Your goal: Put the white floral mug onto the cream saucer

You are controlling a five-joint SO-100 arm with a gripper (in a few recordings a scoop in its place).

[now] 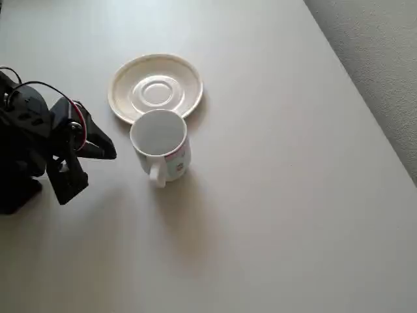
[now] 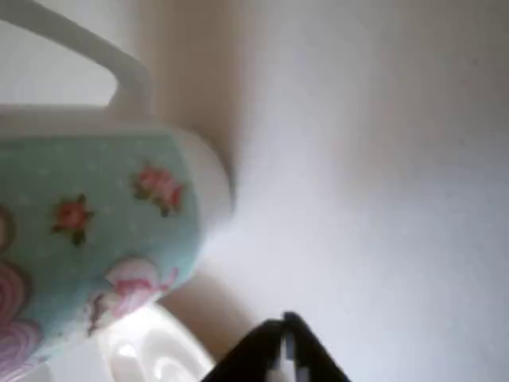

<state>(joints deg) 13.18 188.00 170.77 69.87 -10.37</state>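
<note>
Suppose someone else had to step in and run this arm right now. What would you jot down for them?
Gripper: open, holding nothing, beside the white floral mug on its left in the overhead view, not touching it.
Mug: upright on the table, handle pointing toward the bottom of the overhead view, right next to the cream saucer.
Saucer: bare, nothing on it.
Done: nothing yet; mug not gripped.
Left: close on the mug, lift it, set it on the saucer's centre ring.

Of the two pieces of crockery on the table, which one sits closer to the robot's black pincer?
The white floral mug. It stands upright just right of the pincer in the overhead view, handle toward the camera's lower edge. The cream saucer lies beyond it, farther off.
</note>
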